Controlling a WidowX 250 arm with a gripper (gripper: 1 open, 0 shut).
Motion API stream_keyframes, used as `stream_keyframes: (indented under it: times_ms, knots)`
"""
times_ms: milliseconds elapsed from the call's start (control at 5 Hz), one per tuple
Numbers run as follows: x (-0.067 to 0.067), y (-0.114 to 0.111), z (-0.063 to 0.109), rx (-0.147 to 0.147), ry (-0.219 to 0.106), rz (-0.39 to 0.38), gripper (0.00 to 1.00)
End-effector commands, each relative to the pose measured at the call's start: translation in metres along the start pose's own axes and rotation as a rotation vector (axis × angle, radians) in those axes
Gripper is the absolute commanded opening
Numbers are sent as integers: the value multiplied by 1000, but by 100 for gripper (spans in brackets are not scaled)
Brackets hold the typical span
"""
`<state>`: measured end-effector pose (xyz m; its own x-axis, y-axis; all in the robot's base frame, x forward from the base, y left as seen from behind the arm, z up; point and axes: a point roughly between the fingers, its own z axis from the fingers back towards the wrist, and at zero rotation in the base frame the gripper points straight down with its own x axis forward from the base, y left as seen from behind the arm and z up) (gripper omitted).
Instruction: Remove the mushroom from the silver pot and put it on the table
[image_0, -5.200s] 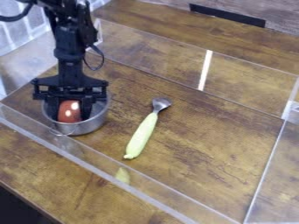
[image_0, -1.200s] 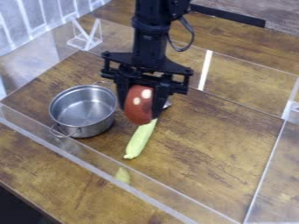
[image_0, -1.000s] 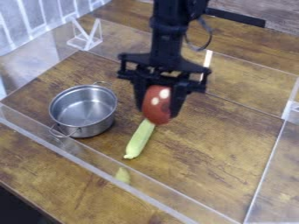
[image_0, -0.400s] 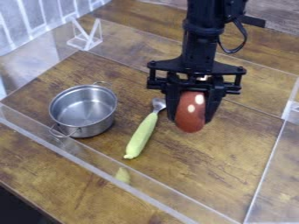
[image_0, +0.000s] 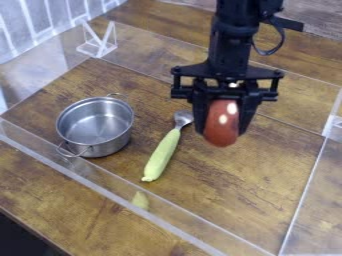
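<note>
Mushroom (image_0: 222, 122) hangs clamped between the gripper's (image_0: 225, 106) jaws above the table (image_0: 254, 190), well right of the silver pot (image_0: 95, 126) and just beyond the yellow-green-handled utensil.

Black claw (image_0: 225, 100) pointing down, clamped around red-brown mushroom (image_0: 222, 123), held above wood-plank tabletop (image_0: 254, 175). Empty silver pot (image_0: 95, 125) well apart at left. Yellow-green-handled utensil (image_0: 163, 152) lying between pot and mushroom.
</note>
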<state>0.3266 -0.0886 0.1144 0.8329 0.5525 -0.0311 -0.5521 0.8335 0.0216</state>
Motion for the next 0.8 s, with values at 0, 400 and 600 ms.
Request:
stream_keyframes:
  times_ms: [0,400,600]
  knots:
    - [13,-1,16,-42,-39,47,0]
    - [21,-18,25,-46,-41,101,0]
    - [21,-20,34,-48,-43,119,0]
